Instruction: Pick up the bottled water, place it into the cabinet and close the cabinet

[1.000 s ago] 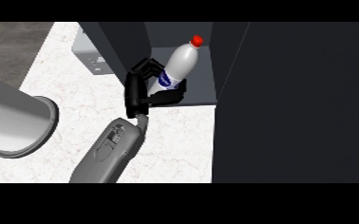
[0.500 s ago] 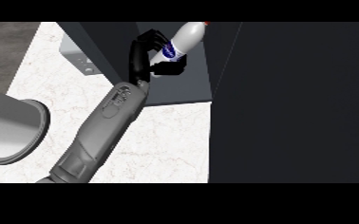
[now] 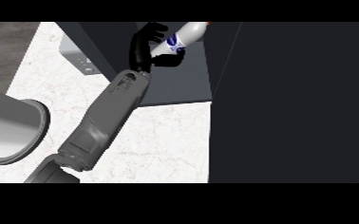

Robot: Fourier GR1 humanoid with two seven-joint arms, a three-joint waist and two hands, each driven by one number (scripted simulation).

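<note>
At cabinet (image 3: 179, 85) opening: left hand (image 3: 140, 47) is letting go of the bottled water (image 3: 184, 37), near the top of the head view.
Left hand: black fingers (image 3: 155, 28) and thumb have opened round the bottle's lower body, letting it go. The fingers arch over its left side, with the thumb below, by the label.
Bottled water: white body, blue label, red cap (image 3: 206, 23). It is tilted, with the cap pointing up-right at the view's top edge and the base hidden inside the hand. It sits over the cabinet floor; can't tell whether it touches the floor.
Cabinet: dark walls and a grey-blue floor, which shows below and to the right of the hand. The interior is exposed, and the floor's front edge meets the counter.
Dark panel (image 3: 288, 104): fills the view's right side from top to bottom, just right of the bottle.
Left forearm (image 3: 105, 118): grey, runs diagonally from the lower-left edge up to the hand, crossing the counter and the floor's left part.
Counter (image 3: 168, 142): white marble, showing between the forearm and the dark panel and again left of the forearm.
Left edge: grey rounded rim (image 3: 28, 133), cut off by the frame. Can't tell whether it's a basin or a bowl.
Upper left: light grey plate with small holes (image 3: 76, 57), just beside the cabinet's left wall.
</note>
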